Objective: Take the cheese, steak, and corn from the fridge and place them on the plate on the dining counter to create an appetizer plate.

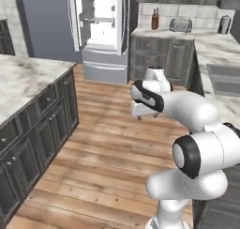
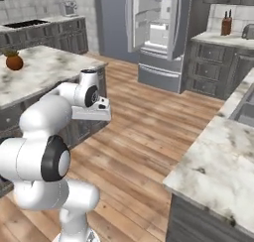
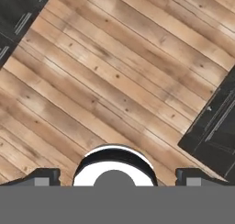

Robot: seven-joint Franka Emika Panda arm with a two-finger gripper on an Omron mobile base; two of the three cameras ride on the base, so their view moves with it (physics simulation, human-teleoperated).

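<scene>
Claw (image 3: 117, 176) hangs over bare wooden floor (image 3: 114, 81), its 2 tips set wide apart with nothing between them. Far across the room, the fridge (image 1: 104, 31) stands with its doors swung open, pale shelves showing. Marble-topped dark cabinets (image 1: 33, 110) run along the left.
</scene>
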